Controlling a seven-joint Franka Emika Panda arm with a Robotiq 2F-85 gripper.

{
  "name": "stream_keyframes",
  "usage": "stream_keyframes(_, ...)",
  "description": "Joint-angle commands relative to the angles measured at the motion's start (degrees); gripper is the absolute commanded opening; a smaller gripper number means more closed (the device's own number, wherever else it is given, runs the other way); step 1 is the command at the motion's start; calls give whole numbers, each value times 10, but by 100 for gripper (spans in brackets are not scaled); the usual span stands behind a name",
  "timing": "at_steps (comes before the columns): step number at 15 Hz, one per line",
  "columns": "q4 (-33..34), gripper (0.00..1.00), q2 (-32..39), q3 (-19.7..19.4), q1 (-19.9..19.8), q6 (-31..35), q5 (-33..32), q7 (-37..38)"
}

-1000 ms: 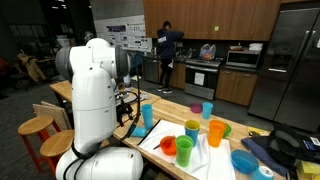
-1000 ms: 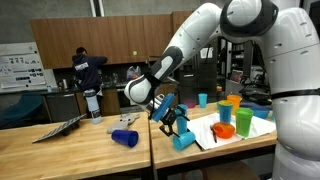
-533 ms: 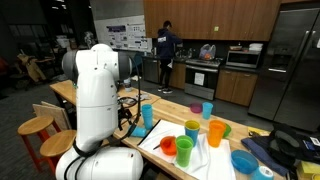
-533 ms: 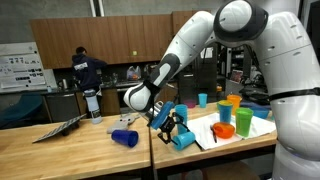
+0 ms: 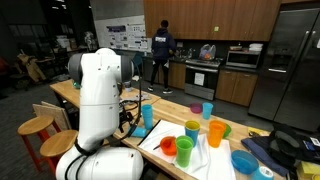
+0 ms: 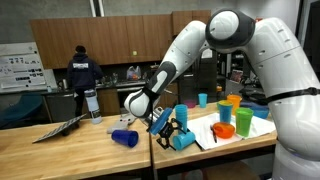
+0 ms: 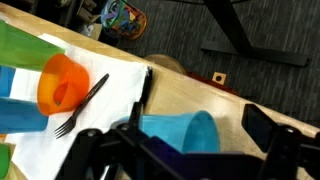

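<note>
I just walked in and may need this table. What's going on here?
The white robot arm's gripper is down at the wooden table. Its jaws are open on either side of a light blue plastic cup that lies on its side. Nothing is gripped. Nearby, an orange plastic cup and a black fork rest on a white sheet.

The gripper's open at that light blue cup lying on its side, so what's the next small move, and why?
Probably close the jaws gently on the light blue cup. In the wrist view it lies on its side between the fingers of the open gripper, not yet gripped.
</note>
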Motion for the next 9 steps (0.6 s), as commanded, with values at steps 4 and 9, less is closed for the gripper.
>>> stream_keyframes(4,-2,100,-11,-10,4,16,1,-10)
stream_keyframes(9,7,100,-4,-17,14,-3,-20,8)
